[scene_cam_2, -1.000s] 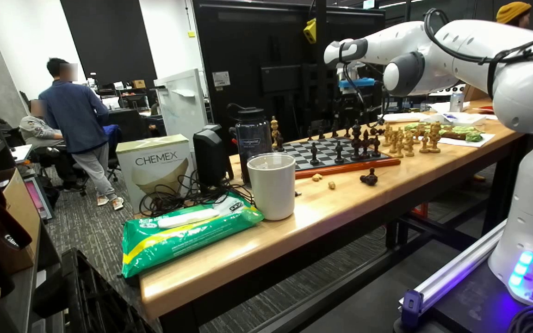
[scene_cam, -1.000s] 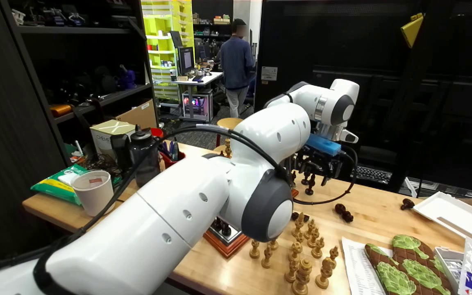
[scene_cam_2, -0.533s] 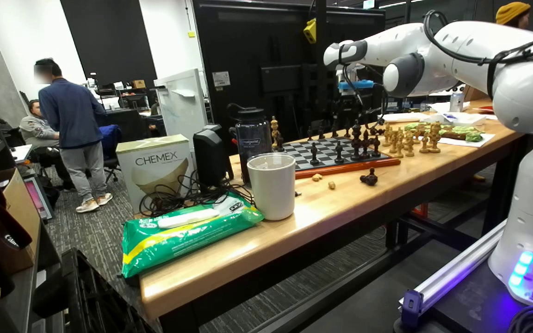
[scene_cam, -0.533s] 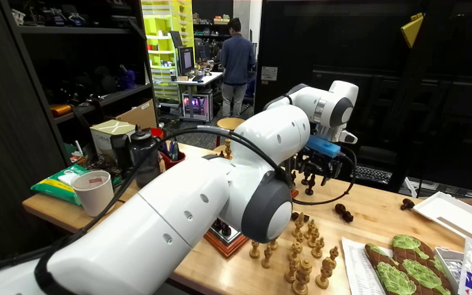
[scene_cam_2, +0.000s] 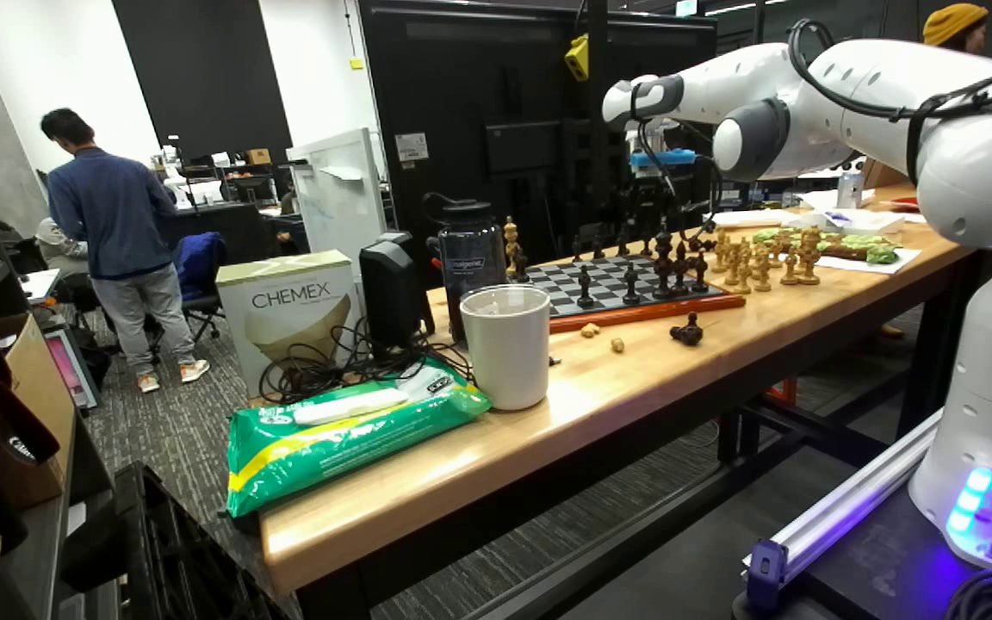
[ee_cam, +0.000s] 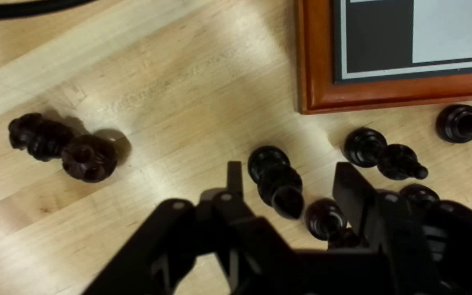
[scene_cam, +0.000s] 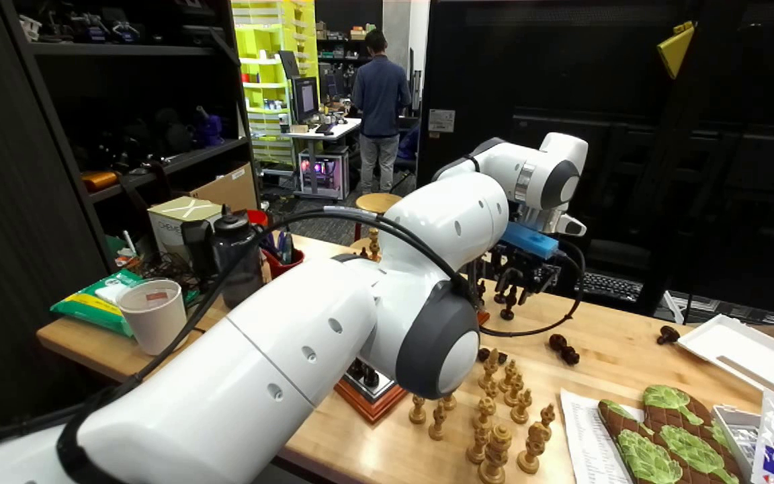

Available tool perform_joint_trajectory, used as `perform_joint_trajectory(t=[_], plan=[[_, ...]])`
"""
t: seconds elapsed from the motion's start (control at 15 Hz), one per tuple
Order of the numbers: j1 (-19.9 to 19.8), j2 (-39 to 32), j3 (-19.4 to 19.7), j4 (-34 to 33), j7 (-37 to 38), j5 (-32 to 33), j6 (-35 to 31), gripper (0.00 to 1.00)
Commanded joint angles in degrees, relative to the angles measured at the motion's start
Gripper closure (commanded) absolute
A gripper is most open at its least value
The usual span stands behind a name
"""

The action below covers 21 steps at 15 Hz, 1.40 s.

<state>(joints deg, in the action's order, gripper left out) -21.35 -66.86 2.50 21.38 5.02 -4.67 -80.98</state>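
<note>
Your black two-finger gripper (ee_cam: 290,174) has its jaws parted, and between them in the wrist view a glossy dark turned chess piece (ee_cam: 276,182) stands on the pale wooden table (ee_cam: 187,106), with a gap on each side. Beside it you have more dark chess pieces (ee_cam: 365,148), then the grey-checked, reddish-brown-framed chessboard (ee_cam: 377,37). Farther off stand light tan chess pieces (scene_cam: 486,407), in both exterior views.
</note>
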Motion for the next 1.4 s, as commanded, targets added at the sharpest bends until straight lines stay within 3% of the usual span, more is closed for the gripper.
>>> perform_joint_trajectory(t=[0.0,0.27,0.33,0.6,1.0,1.33], plan=[[-0.3,-0.3,-0.4,-0.9,-0.8,0.0,0.0,0.71],[-0.1,0.4,-0.4,-0.1,-0.9,0.2,-0.4,0.97],[-0.1,0.7,-0.3,0.4,-1.0,0.2,-0.7,0.94],[0.3,1.6,-0.3,0.3,0.0,0.1,0.0,0.94],[4.4,8.7,1.2,-0.7,4.9,2.6,2.5,0.94],[7.0,15.2,0.5,0.8,8.8,2.4,12.2,0.94]])
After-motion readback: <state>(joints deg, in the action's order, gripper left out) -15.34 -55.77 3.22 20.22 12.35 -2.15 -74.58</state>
